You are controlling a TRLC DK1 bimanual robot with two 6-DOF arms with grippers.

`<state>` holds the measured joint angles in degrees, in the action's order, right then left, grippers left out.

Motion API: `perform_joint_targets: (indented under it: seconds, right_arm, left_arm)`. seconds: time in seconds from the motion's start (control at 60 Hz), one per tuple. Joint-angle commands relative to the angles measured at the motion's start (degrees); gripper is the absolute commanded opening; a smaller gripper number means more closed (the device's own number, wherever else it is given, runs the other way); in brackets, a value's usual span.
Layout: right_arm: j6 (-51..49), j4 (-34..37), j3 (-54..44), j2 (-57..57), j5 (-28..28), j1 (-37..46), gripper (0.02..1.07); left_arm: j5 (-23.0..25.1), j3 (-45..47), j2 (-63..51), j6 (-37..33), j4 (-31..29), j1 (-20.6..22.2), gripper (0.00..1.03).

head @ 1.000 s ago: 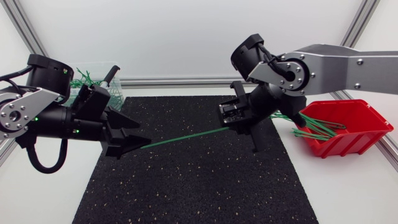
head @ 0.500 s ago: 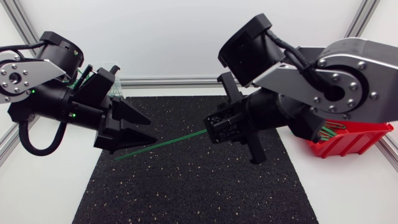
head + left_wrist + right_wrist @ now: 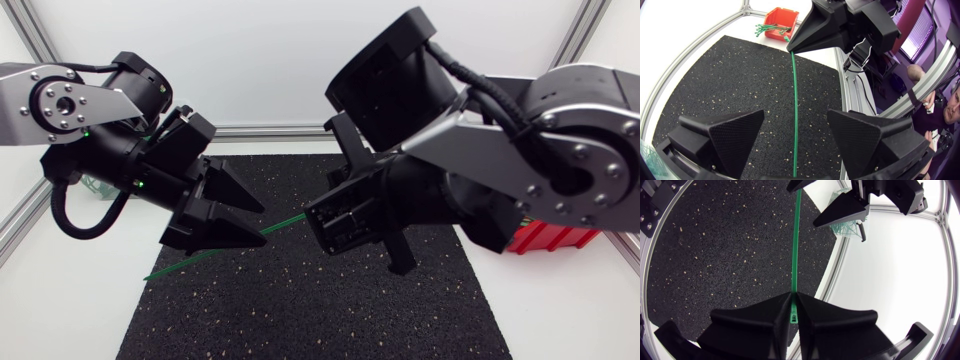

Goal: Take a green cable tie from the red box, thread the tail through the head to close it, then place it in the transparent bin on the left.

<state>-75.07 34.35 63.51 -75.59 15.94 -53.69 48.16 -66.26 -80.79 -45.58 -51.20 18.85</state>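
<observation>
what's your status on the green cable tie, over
Right gripper shut on green cable tie, head end. Left gripper open, tail running between its jaws, untouched. Tie straight, not yet threaded. Nothing else between the grippers.

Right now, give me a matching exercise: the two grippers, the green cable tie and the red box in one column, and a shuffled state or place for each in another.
1. left gripper
2. right gripper
3. green cable tie
4. red box

A. holds more green ties
B. open
C. shut on one end of the tie
D. stretched above the black mat

Pairs: 1-B, 2-C, 3-D, 4-A
</observation>
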Motion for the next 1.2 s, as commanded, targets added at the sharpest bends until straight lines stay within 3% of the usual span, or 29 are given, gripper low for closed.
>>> perform_joint_targets:
  seconds: [0.0,0.167,0.233,0.45,0.7,0.8,0.933,0.983,1.183]
  right_arm:
    - [-1.22,-0.60,-0.75,-0.52,0.58,-0.98,0.16]
    - [-1.05,-0.69,-0.49,-0.87,1.55,-2.21,0.16]
    - [-1.05,-0.77,-0.49,-0.96,1.81,-2.65,0.16]
    - [-0.87,-0.69,-0.49,-1.05,3.04,-3.79,0.16]
    - [-0.78,-1.21,-0.49,-1.22,3.57,-4.23,0.16]
    - [-0.78,-1.30,-0.31,-1.40,3.92,-4.32,0.16]
    - [-0.61,-1.30,-0.31,-1.49,3.92,-4.40,0.16]
    - [-0.52,-1.30,-0.31,-1.58,3.92,-4.49,0.16]
    - [-0.34,-1.30,-0.49,-1.58,4.01,-4.58,0.16]
  left_arm:
    - [0.97,-2.56,-2.00,-2.85,-1.45,0.66,0.82]
    - [1.14,-4.67,-4.28,-3.72,-2.41,1.19,0.77]
    - [1.23,-5.72,-5.34,-3.81,-2.50,1.01,0.66]
    - [1.23,-7.04,-8.06,-3.90,-3.12,1.63,0.50]
    - [1.23,-6.60,-8.06,-4.25,-3.38,2.33,0.46]
    - [1.23,-6.43,-7.98,-4.43,-3.47,2.15,0.36]
    - [1.32,-5.90,-7.98,-4.78,-3.47,2.24,0.32]
    - [1.32,-5.81,-7.89,-4.95,-3.56,2.51,0.24]
    - [1.32,-5.46,-7.80,-5.13,-3.64,3.74,0.14]
